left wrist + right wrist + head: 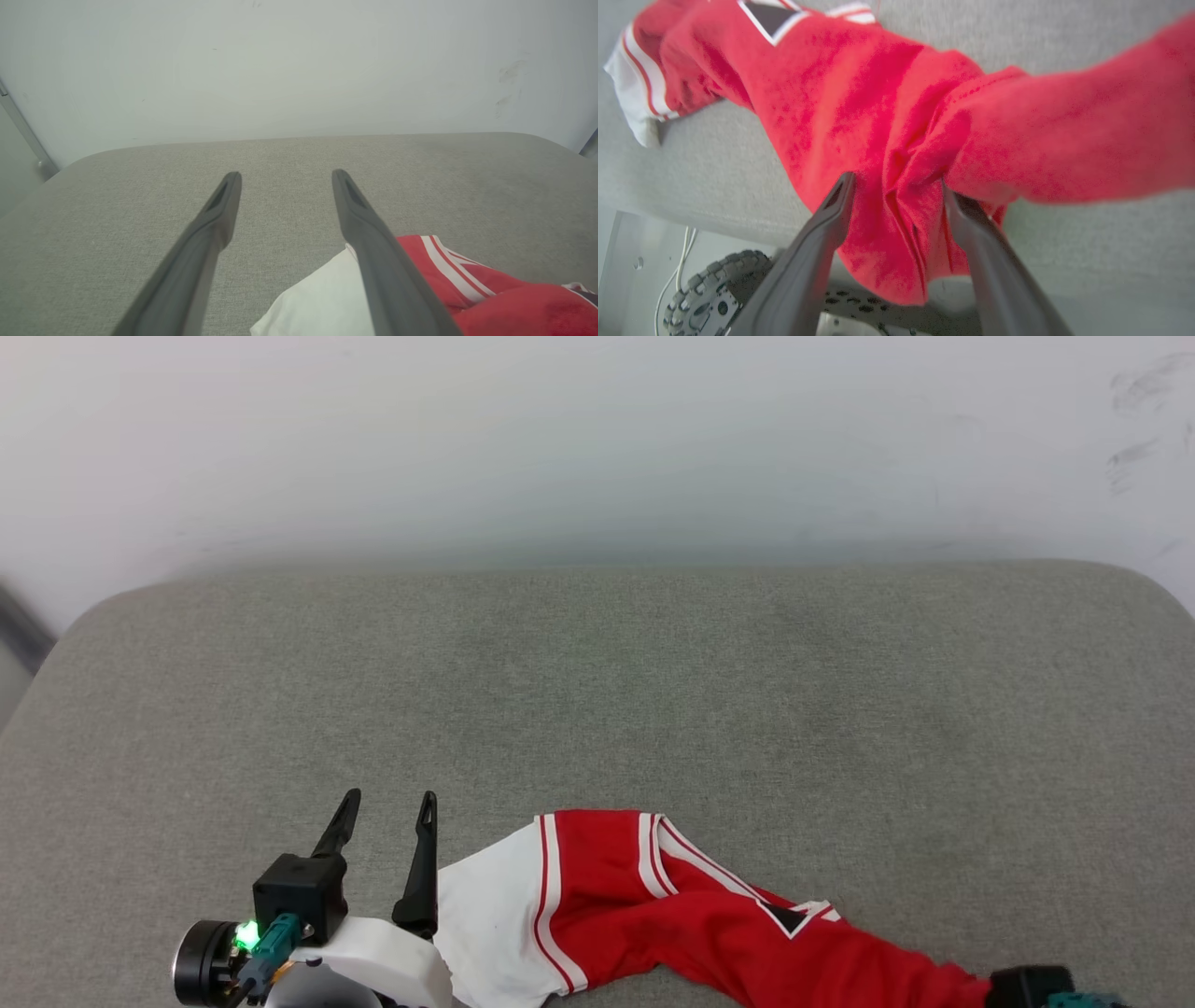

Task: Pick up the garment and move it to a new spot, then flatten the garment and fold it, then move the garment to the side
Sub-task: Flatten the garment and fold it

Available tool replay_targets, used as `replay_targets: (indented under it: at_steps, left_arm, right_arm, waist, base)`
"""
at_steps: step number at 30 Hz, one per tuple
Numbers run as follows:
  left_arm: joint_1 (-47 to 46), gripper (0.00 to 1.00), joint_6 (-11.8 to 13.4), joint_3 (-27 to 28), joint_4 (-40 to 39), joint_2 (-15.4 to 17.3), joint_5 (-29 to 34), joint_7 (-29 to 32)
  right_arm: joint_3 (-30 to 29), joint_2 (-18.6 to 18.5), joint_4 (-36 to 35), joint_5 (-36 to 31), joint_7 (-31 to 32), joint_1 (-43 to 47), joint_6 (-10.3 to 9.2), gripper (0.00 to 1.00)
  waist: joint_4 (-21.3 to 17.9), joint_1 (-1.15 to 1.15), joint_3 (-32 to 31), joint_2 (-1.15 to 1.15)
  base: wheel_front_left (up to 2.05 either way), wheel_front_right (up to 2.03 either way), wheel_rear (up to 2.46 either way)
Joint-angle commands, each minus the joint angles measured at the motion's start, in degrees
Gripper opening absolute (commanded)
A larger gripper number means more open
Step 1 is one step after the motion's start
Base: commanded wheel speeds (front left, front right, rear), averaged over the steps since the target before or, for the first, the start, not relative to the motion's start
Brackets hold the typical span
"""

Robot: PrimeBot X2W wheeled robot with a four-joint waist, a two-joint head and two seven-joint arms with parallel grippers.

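1. head view: the garment (653, 915), a red jersey, lies bunched in a long strip along the near edge of the grey padded surface (597, 691). its white sleeve (485, 924) with red-and-white trim points to the robot's left. the red body trails to the right as far as a black housing (1027, 985) at the bottom edge. a black, white-outlined patch (789, 919) shows on the cloth. the left claw (389, 798) sits just left of the sleeve with its two dark fingers spread and nothing between them. its right finger is just beside the sleeve's edge. a pale wall (597, 448) rises behind the surface.

2. left wrist view: the left claw (285, 173) is wide open and empty, with bare grey surface (299, 154) between and beyond its fingers. the garment's white sleeve (322, 298) and its red part (490, 298) lie at the lower right, partly hidden behind the right finger.

3. right wrist view: the right claw (898, 183) has its fingers set wide apart, with a gathered fold of the red garment (859, 93) showing between them. the cloth lies beneath and beyond the open fingers. it is not pinched. the cloth hangs a little over the surface's edge (714, 205). below it show a knobby wheel (710, 294) and white cables (679, 261).
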Motion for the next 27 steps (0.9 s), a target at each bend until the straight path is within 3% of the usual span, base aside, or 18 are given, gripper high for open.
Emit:
replay_targets:
  at_steps: [1,7,13,19,24,27]
  left_arm:
    - [0.37,1.00,-0.24,-0.05,0.19,0.26,-0.03,0.02]
    - [0.93,1.00,-0.03,0.09,0.44,0.60,-0.42,0.09]
    - [0.78,1.00,0.36,0.18,0.24,0.53,-0.49,-0.17]
    - [-0.76,1.00,0.00,-0.36,-0.11,0.44,0.00,-0.08]
    - [-2.71,1.00,-0.28,-0.74,-0.25,0.01,0.53,-0.53]
    - [-3.38,1.00,-0.23,-0.76,-0.05,-0.20,0.52,-0.93]
  right_arm:
    - [-0.49,0.41,-0.69,0.23,-3.42,-1.75,-0.02,1.00]
    - [-3.47,1.07,-3.51,0.22,-16.08,-4.92,-0.02,1.00]
    - [-5.89,-0.84,-2.79,-0.89,-16.79,-9.46,-0.02,1.00]
    - [-2.57,-7.66,1.17,0.96,-4.86,-16.82,-0.02,1.00]
    - [5.72,-13.33,4.79,6.24,8.76,-21.81,-0.02,1.00]
    - [10.03,-14.45,6.42,8.24,12.39,-23.10,-0.02,1.00]
  waist:
    - [-0.07,0.00,-0.10,0.00]
    - [-0.31,0.00,-0.46,0.00]
    - [-0.44,0.00,-0.33,0.00]
    - [0.58,0.00,1.15,0.00]
    - [2.71,0.00,4.12,0.00]
    - [3.29,0.00,5.33,0.00]
  base:
    - [0.00,0.00,0.00]
    - [0.00,0.00,0.00]
    - [0.00,0.00,0.00]
    - [0.00,0.00,0.00]
    - [0.00,0.00,0.00]
    - [0.00,0.00,0.00]
